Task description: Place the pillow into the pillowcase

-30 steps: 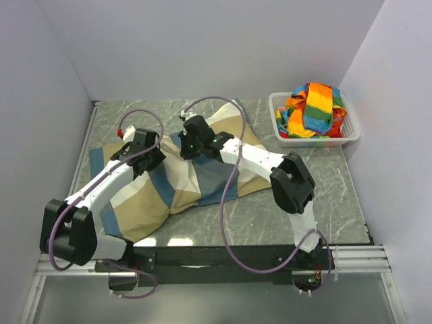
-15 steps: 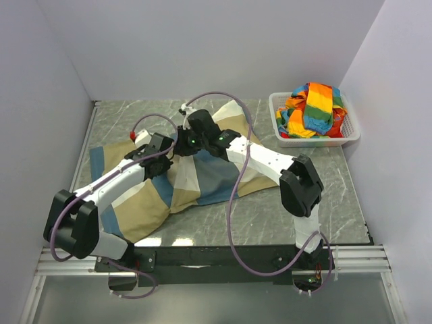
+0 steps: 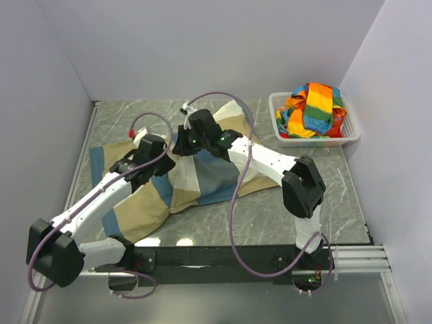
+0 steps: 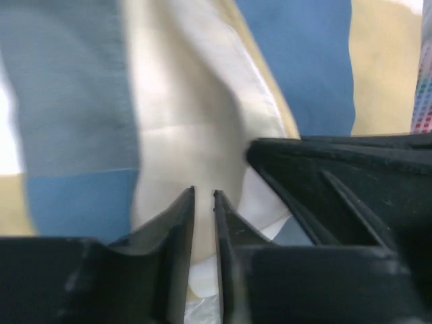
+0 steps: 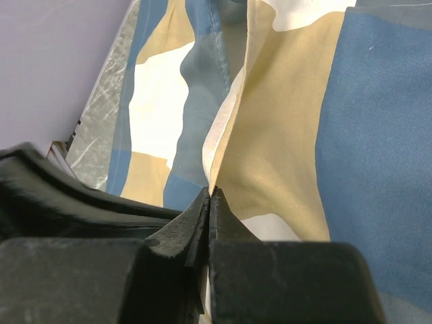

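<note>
The pillowcase [image 3: 202, 179], in blocks of blue, tan and off-white, lies spread over the middle and left of the table. It bulges at its near left end. The pillow is not in view as a separate thing. My left gripper [image 3: 154, 154] is on the case's upper left part. In the left wrist view its jaws [image 4: 204, 192] stand nearly together on a cream fold of the pillowcase [image 4: 297, 61]. My right gripper [image 3: 181, 143] is close beside it, to the right. In the right wrist view it [image 5: 210, 192] is shut on a raised tan edge of the pillowcase [image 5: 364, 101].
A white basket [image 3: 317, 142] holding a rainbow-striped cloth [image 3: 314, 104] stands at the back right. White walls close in the table on the left, back and right. The right gripper's black body [image 4: 351, 182] fills the right side of the left wrist view.
The right gripper moved a little back and left with the fabric. The left gripper shifted right toward it, and the left arm's elbow swung down and out to the near left.
</note>
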`<state>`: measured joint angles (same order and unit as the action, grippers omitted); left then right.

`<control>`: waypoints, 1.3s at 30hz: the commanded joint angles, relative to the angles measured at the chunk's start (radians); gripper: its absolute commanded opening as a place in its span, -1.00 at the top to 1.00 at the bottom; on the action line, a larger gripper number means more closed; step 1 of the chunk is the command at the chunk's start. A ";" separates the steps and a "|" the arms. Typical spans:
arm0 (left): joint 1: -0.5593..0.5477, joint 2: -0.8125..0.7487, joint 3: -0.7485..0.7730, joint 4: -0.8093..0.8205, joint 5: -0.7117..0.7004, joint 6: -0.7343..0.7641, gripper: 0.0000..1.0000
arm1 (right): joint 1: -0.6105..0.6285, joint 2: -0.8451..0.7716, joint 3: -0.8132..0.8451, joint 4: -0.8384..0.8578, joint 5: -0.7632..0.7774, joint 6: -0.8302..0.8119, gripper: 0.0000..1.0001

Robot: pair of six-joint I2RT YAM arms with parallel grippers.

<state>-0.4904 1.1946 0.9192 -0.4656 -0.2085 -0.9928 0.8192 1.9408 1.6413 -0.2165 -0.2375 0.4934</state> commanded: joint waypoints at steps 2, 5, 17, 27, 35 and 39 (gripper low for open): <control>0.094 -0.066 0.032 -0.059 -0.140 0.000 0.28 | 0.000 -0.072 -0.011 0.065 0.001 0.013 1.00; 0.173 0.012 0.108 -0.100 -0.224 0.029 0.06 | 0.000 -0.066 -0.003 0.057 0.004 0.014 1.00; 0.239 0.299 0.276 -0.022 -0.256 0.138 0.12 | 0.000 -0.031 0.041 0.037 0.007 -0.003 1.00; 0.242 0.350 0.239 0.079 -0.211 0.190 0.51 | 0.000 0.013 0.084 0.039 0.004 -0.019 0.99; 0.242 0.341 0.202 0.145 -0.126 0.218 0.98 | -0.002 0.075 0.158 0.026 -0.026 -0.050 0.92; 0.242 0.304 0.167 0.163 -0.056 0.203 0.98 | 0.000 0.099 0.192 0.025 -0.039 -0.070 0.78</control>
<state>-0.2508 1.5482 1.1145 -0.3546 -0.3485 -0.7971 0.8204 2.0167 1.7443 -0.2283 -0.2600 0.4625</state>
